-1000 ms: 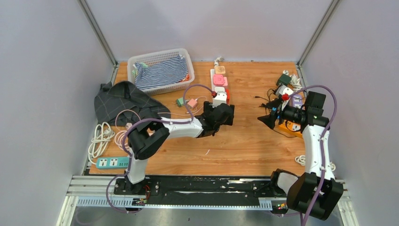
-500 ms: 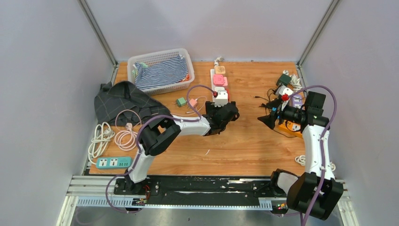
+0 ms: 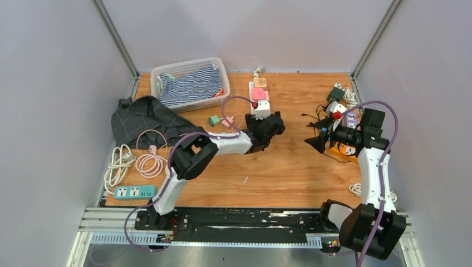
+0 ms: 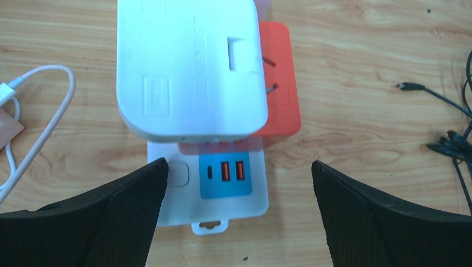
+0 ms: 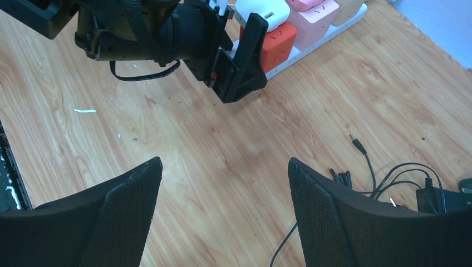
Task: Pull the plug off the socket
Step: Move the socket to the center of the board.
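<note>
A white power strip (image 3: pixel 255 89) lies at the table's back middle, its near end with a blue USB panel (image 4: pixel 225 174). A big white plug (image 4: pixel 189 67) stands in it on top of an orange-red block (image 4: pixel 281 94); pink (image 3: pixel 259 94) and beige (image 3: pixel 260 82) plugs sit farther along. My left gripper (image 4: pixel 238 164) hovers open just over the strip's near end, one finger (image 4: pixel 111 217) on each side and the white plug right ahead, nothing held. In the right wrist view the white plug (image 5: pixel 261 11) shows beyond the left gripper. My right gripper (image 5: pixel 224 161) hangs open over bare wood.
A white basket (image 3: pixel 214 62) of striped cloth and a dark cloth (image 3: pixel 147 117) sit at the back left. Coiled cables (image 3: pixel 147 161) and a teal power strip (image 3: pixel 133 192) lie at the left edge. Black cables (image 5: pixel 378 167) and chargers (image 3: pixel 339 100) crowd the right side.
My left gripper has moved away from the bases toward the power strip's near end, staying open. The right arm has not moved.
</note>
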Available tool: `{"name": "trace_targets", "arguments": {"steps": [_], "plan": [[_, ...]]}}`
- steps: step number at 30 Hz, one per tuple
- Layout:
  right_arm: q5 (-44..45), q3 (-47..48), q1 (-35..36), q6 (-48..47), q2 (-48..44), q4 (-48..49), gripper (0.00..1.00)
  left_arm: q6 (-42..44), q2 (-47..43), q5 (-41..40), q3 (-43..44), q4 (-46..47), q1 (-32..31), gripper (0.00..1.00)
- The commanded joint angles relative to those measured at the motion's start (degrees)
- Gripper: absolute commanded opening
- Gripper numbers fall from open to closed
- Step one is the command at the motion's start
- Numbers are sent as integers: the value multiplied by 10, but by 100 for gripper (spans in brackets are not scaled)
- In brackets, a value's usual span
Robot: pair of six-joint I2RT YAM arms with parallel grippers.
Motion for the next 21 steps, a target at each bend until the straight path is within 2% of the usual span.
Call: {"name": "trace_targets", "arguments": {"steps": [1, 6, 8, 17, 21], "plan": [[-4, -3, -6, -12, -10, -18, 85, -29, 45, 0, 25, -44, 10, 100], [-5, -2, -7, -15, -11, -20, 85, -62, 69, -14, 71, -143, 9, 100], [-6, -1, -7, -16, -10, -21, 85, -66, 66, -24, 71, -156, 7, 100], [-10, 0, -7, -22, -8, -28, 85, -25, 5, -80, 33, -136, -9, 100], [-12, 2, -6, -26, -6, -35, 85, -17, 4, -84, 32, -138, -7, 100]]}}
